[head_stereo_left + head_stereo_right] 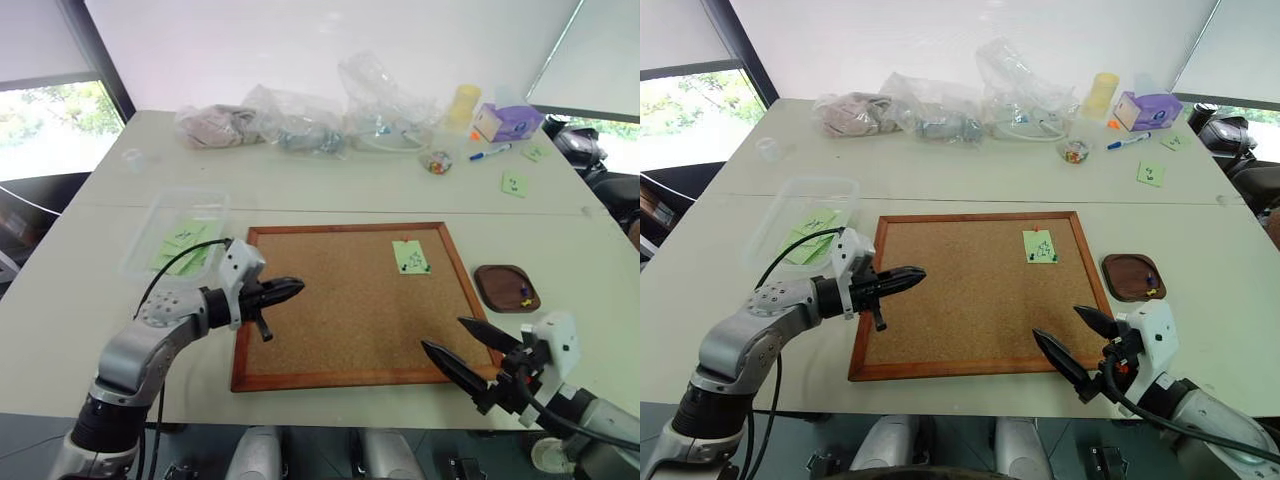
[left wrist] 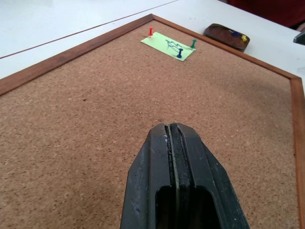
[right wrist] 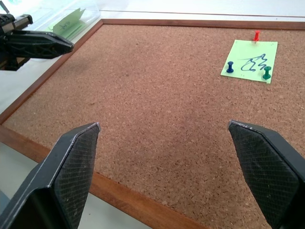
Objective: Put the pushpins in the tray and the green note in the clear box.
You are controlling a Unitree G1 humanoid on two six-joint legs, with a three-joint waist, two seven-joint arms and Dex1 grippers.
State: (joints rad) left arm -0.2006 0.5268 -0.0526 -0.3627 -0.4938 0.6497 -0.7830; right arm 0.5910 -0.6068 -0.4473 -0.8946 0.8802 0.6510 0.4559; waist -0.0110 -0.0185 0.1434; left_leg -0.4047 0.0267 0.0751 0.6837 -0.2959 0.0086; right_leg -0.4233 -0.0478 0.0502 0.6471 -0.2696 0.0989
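Three pushpins (image 3: 256,36) pin green note (image 3: 249,61); right gripper (image 3: 164,138) jaws wide, left gripper (image 2: 174,143) shut, empty — go red pin first, pull straight.

We see the cork board (image 1: 350,300) bare across most of its face, so a pincer could sweep freely there up to the pinned green note (image 1: 411,256) near its far right corner. The tray (image 1: 506,288) lies just off the board's right edge on open desk (image 1: 560,240), while bags (image 1: 300,120) crowd the far edge
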